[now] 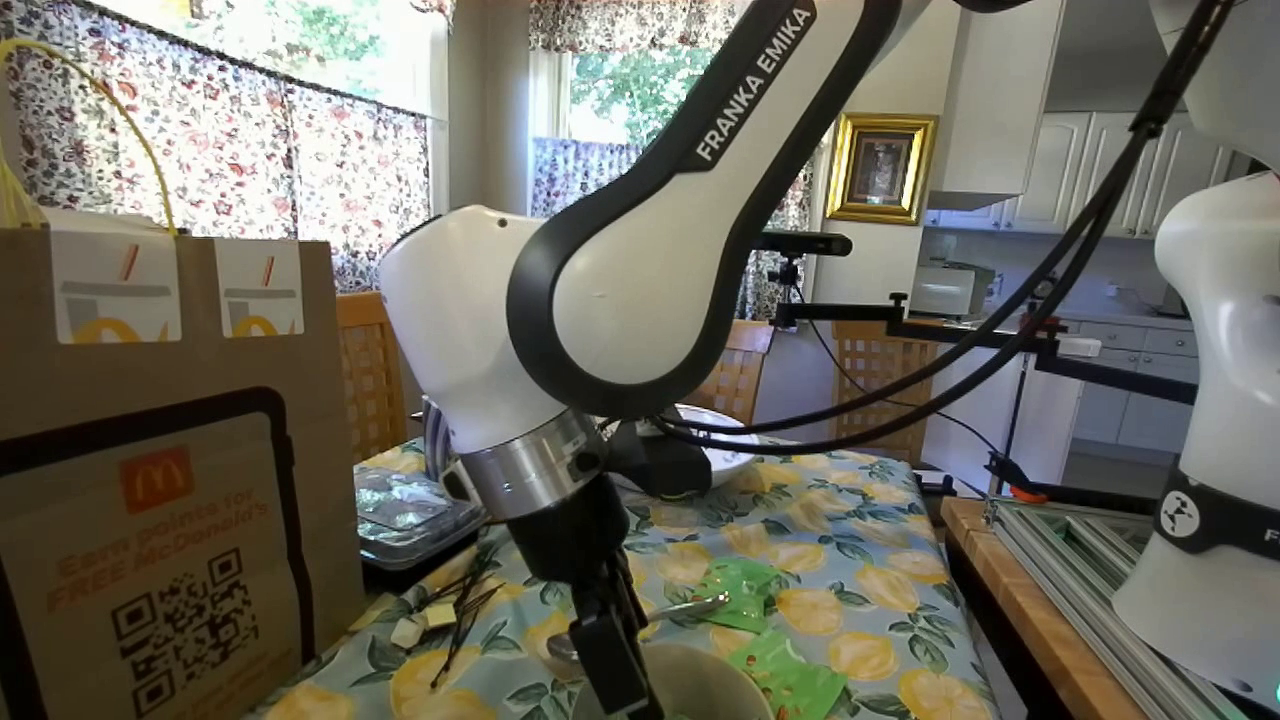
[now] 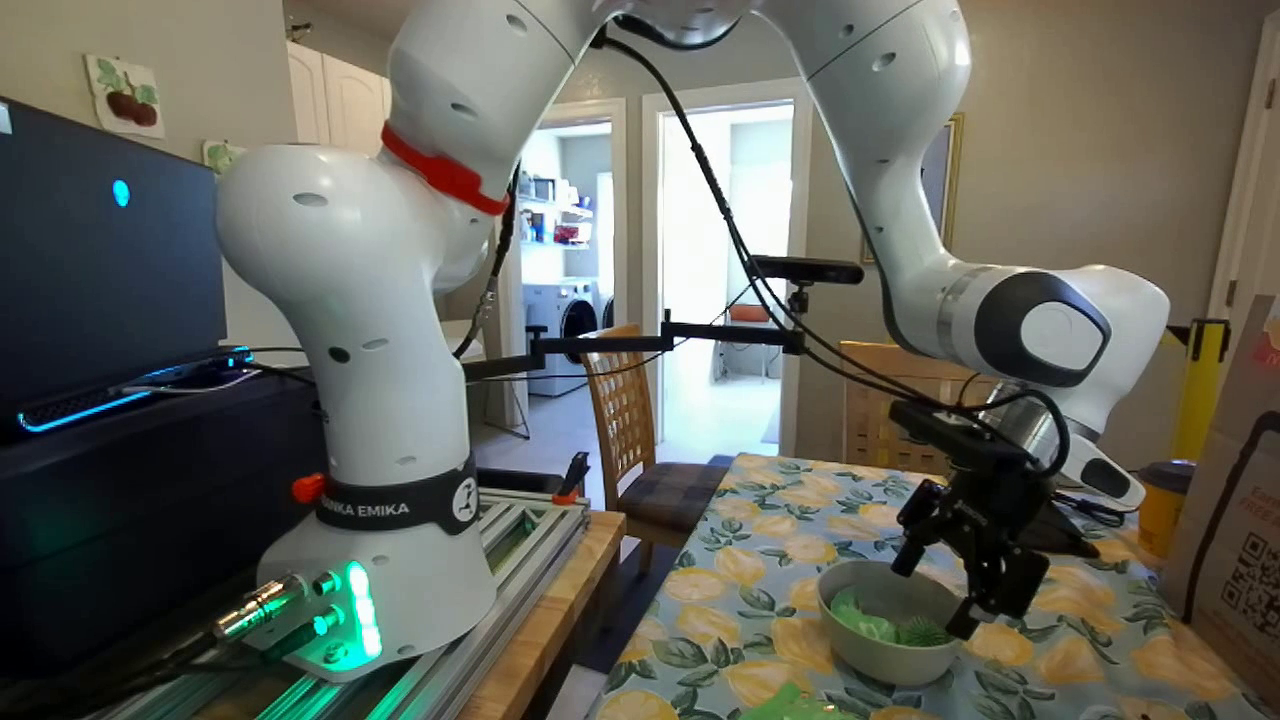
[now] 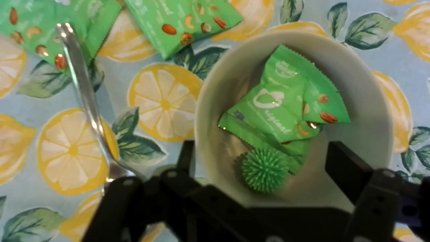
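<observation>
The hand (image 3: 263, 157) stands spread wide at the pale bowl (image 3: 366, 101)

From my end I see its two fingers (image 3: 351, 164) well apart, a broad gap between them. In my wrist view one shows just left of the bowl and the other across its right part; I can't tell whether either touches it. Inside the bowl lie a spiky green ball (image 3: 264, 169), on the side near the hand, and a crumpled green packet (image 3: 278, 104) just beyond, the two overlapping from where I look. Left of the bowl in that view I have a metal utensil (image 3: 88, 101), its near end partly behind the hand and its far end over a second packet (image 3: 37, 20). A third packet (image 3: 184, 25) lies between that one and the bowl. Bowl and loose packets rest on the lemon-print tabletop (image 2: 790, 520). Farther out, in an exterior view, I find two pale blocks (image 1: 408, 632), a clear-lidded tray (image 1: 415, 510) and, at near left, a tall paper bag (image 1: 200, 375).
</observation>
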Robot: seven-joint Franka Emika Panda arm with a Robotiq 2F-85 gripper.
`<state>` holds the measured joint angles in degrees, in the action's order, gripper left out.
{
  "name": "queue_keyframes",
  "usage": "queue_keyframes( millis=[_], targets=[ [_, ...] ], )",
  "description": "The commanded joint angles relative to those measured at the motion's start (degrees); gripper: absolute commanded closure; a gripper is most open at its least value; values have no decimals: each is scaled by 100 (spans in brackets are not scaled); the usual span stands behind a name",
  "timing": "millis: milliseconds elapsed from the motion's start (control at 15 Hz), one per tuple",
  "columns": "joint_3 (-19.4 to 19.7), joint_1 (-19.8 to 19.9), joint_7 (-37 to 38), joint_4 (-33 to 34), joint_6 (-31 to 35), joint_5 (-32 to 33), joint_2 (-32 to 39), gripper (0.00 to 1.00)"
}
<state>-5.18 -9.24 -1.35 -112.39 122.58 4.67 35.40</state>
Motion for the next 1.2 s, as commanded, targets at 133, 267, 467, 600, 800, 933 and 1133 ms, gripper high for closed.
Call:
queue_keyframes(
  millis=[133, 267, 467, 600, 800, 933, 1133],
  targets=[
    [187, -56, -44, -167, 25, 669, -109, 0],
    [178, -15, -196, -152, 26, 836, -77, 0],
    [188, -2, -306, -178, 97, 1074, -65, 0],
    [205, -11, -231, -179, 172, 1160, -41, 0],
    [208, 5, -188, -145, 309, 1162, 1, 26],
    [214, 10, -180, -146, 384, 1149, 13, 31],
    [221, 12, -185, -158, 492, 1144, 26, 57]
  ],
)
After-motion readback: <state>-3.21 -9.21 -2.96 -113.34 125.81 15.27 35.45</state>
